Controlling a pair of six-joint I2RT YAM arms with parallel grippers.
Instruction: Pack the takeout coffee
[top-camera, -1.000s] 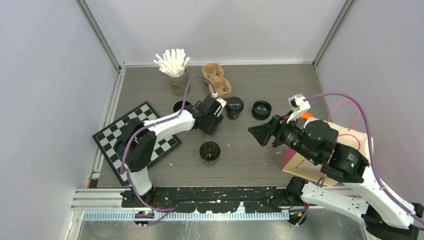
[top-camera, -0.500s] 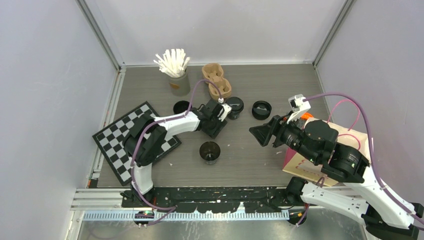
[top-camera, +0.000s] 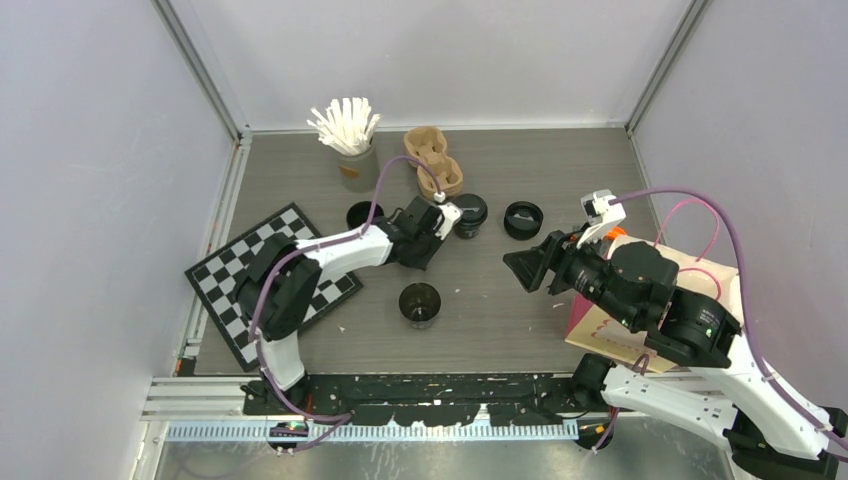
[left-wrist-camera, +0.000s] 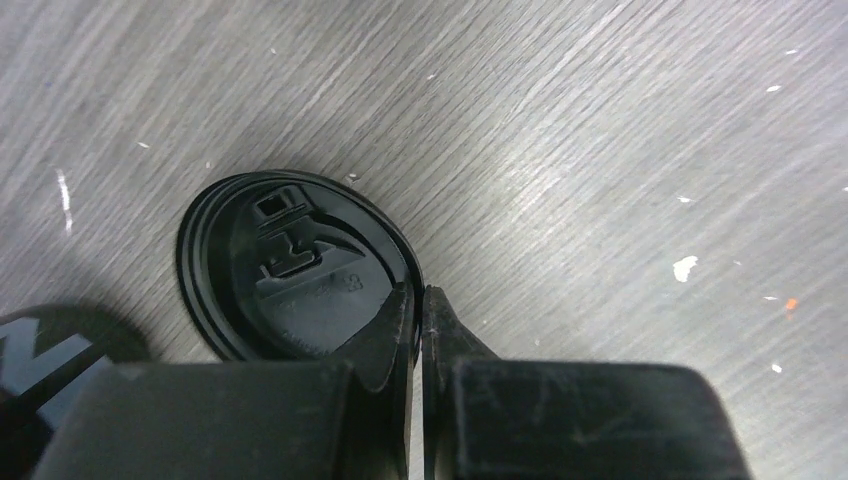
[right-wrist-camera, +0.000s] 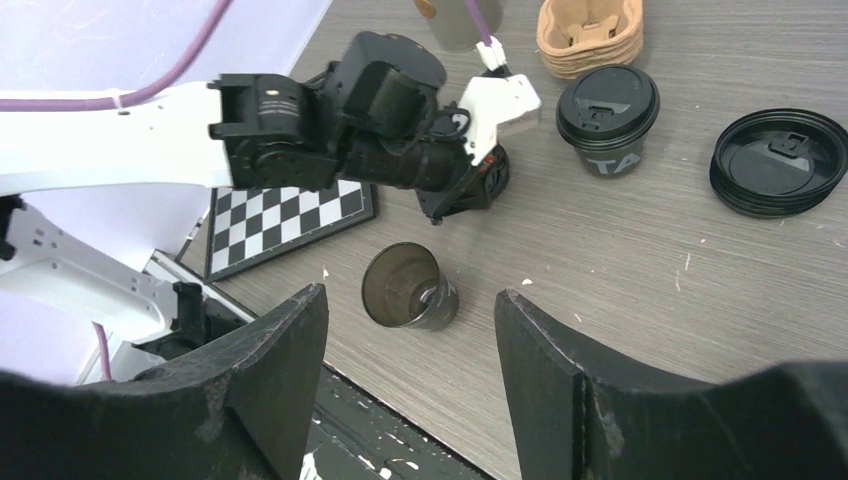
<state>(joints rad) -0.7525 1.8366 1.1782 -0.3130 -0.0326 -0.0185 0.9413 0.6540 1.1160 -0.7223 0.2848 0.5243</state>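
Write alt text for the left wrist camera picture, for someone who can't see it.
The left gripper has its fingers closed together at the right edge of a round black lid lying flat on the grey wood-grain table; whether they pinch its rim is unclear. Part of a black cup shows at lower left.

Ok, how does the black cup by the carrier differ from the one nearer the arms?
The far cup is lidded; the near cup is open. The far cup stands close to the carrier; the near cup stands alone mid-table. Both are black, upright and unheld.
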